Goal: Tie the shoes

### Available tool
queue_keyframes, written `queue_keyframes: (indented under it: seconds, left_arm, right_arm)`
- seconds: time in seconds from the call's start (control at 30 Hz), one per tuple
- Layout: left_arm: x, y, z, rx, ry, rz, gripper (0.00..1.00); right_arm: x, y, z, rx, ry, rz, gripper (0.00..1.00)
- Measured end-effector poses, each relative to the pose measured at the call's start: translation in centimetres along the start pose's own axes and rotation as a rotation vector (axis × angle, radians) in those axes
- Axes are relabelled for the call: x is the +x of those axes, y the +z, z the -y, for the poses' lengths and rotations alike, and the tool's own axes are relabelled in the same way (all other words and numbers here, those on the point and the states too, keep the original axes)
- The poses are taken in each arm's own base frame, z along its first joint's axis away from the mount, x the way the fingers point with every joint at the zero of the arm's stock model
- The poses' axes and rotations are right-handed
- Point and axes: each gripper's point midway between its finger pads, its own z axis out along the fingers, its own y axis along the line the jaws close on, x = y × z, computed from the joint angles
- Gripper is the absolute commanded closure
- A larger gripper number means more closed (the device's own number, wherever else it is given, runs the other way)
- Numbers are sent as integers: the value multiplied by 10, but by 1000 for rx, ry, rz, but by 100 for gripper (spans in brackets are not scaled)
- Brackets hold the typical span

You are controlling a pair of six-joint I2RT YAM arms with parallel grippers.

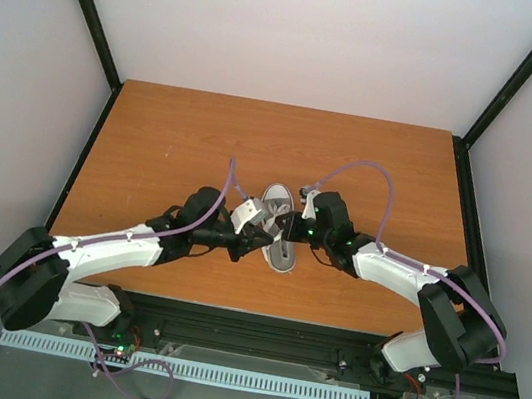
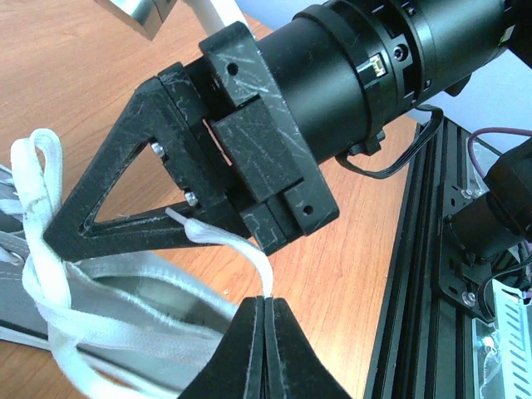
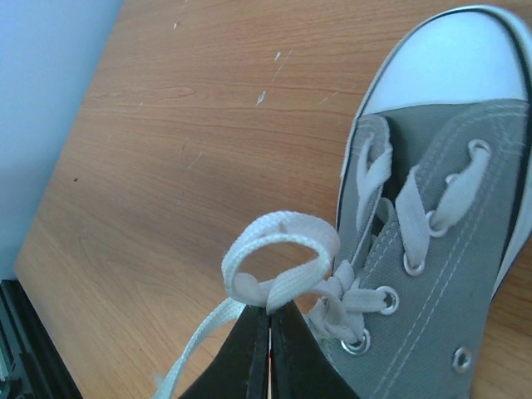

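Sneaker (image 1: 280,204) laces are in both claws; right gripper (image 3: 270,314) is pinched together on a white lace loop (image 3: 278,223) just beside the top eyelets (image 3: 386,301); left gripper (image 2: 266,306) is clamped on a lace strand (image 2: 229,239); outward, the sneaker lies mid-way across the table (image 1: 173,144) between the 2 arms, toe away; danger: uneven pulls could slip the thin lace, collapse the loop, or drag the light shoe.

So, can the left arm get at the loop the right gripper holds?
Probably, as far as reach goes: the left gripper sits close beside the right gripper and its loop. But it is itself shut on a lace, so it would have to release that first.
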Motion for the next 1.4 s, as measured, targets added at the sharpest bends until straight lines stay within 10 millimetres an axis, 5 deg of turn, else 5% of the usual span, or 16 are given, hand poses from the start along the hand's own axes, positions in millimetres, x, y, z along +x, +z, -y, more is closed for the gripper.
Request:
queue_keyframes:
  seconds: [0.37,0.73,1.07,1.13,1.27,1.4]
  left_arm:
    - [7,-7,1,-12,13,-11,99]
    - [67,27,-5,-2,-22,-202,99]
    - [54,42,-5,12,-85,-133,99]
    - [60,49,-4,13,-96,-152,91]
    - [64,58,5,22,-107,-160,53]
    - [51,49,4,-22,-103,-106,43]
  right_arm:
    - [1,5,-3,13,32,-19,97]
    - [6,11,4,36,40,-34,97]
    - [5,11,6,47,30,-25,97]
    - [4,11,7,50,28,-23,97]
    - [5,10,10,60,19,-19,97]
    - [11,10,14,68,-4,-21,97]
